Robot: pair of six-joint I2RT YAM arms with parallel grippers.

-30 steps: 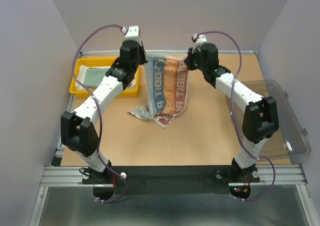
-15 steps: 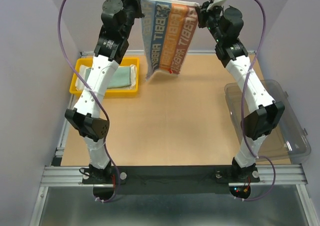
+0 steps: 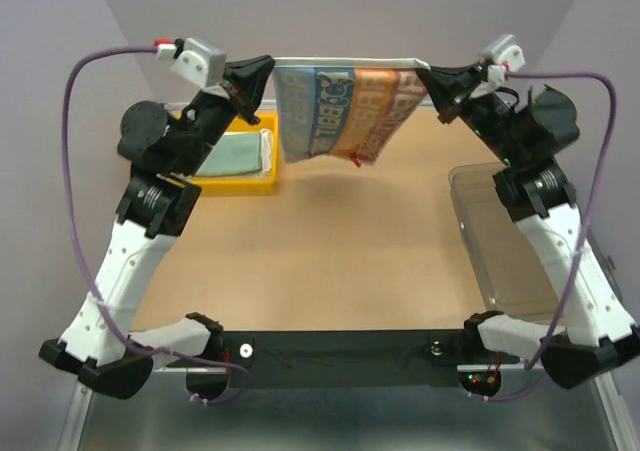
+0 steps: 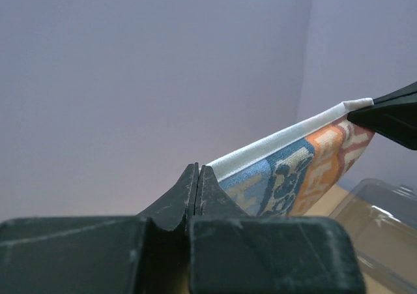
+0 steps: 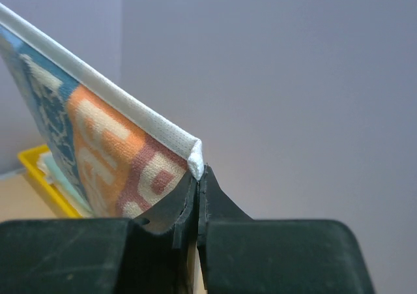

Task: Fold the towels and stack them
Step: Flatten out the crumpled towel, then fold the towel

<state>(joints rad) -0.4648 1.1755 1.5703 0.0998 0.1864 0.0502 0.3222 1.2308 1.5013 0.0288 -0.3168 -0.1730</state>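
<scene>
Blue-and-orange print up in the air: the lettered towel hangs stretched between both arms, high above the table and just right of the yellow tray. Left gripper is clamped on the top corner nearest the tray. Right gripper is pinched tight on the other top corner, farther from the tray. A white hem runs taut between them.

The overhead camera gives the whole drape: the lower edge dangles free, clear of the table. Inside the tray lies a pale teal-green towel, folded flat. A clear plastic bin sits across the table from the tray.

The left wrist camera misses the tray. It does show its jaws closed, with the hem leading out from the tips to the other gripper's black tip, and the bin below. The right wrist camera shows what overhead can't: the white corner nipped right at the fingertips, with the tray's yellow wall behind the hanging cloth.
</scene>
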